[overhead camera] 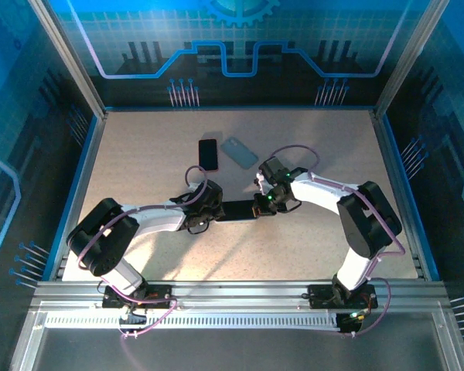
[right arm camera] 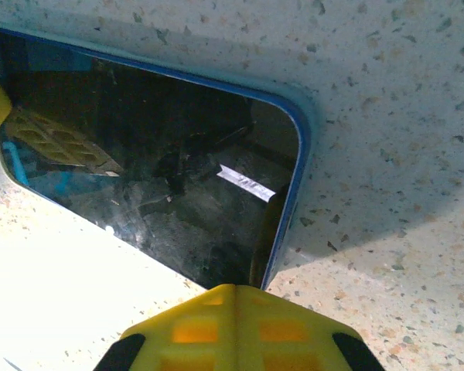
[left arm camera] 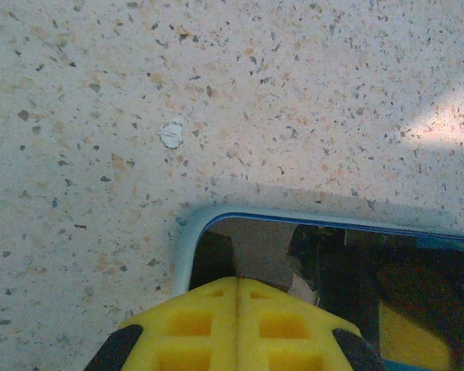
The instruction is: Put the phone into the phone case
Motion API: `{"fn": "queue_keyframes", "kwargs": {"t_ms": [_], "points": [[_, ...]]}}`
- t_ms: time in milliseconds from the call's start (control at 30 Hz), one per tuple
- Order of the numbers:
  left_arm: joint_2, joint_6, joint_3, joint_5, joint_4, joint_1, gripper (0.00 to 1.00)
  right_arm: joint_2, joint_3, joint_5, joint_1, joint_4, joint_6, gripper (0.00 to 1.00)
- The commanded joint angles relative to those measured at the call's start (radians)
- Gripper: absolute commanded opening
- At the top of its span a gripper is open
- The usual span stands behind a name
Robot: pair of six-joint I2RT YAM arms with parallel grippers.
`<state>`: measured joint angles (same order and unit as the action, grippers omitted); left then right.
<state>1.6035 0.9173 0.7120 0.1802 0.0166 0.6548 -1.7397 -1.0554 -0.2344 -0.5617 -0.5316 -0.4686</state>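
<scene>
Two phones (overhead camera: 208, 154) (overhead camera: 236, 210), one loose case (overhead camera: 239, 152)

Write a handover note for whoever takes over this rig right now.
Left gripper: shut, tips over one end of the central phone.
Right gripper: shut, tips at its other end.
The central phone lies flat with a pale blue rim around it, so it looks seated in a case.
Farther back, a second phone lies beside a loose grey-blue case, not inside it.
Left: check the seating; back pair not joined.
</scene>
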Motion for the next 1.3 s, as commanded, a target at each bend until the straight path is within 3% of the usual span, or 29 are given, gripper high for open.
{"fn": "queue_keyframes", "kwargs": {"t_ms": [0, 433, 967, 1267], "points": [[0.061, -0.011, -0.046, 0.018, -0.13, 0.003, 0.0, -0.024, -0.009, 0.015, 0.003, -0.024, 0.017, 0.0], [0.059, -0.007, -0.051, 0.017, -0.129, 0.002, 0.0, -0.122, -0.004, 0.06, -0.038, -0.013, 0.032, 0.0], [0.106, 0.0, -0.063, 0.007, -0.106, 0.003, 0.0, -0.256, 0.143, 0.112, -0.096, 0.077, 0.002, 0.0], [0.082, -0.007, -0.06, 0.016, -0.127, 0.002, 0.0, -0.073, 0.081, 0.065, -0.045, 0.031, -0.009, 0.0]]}}
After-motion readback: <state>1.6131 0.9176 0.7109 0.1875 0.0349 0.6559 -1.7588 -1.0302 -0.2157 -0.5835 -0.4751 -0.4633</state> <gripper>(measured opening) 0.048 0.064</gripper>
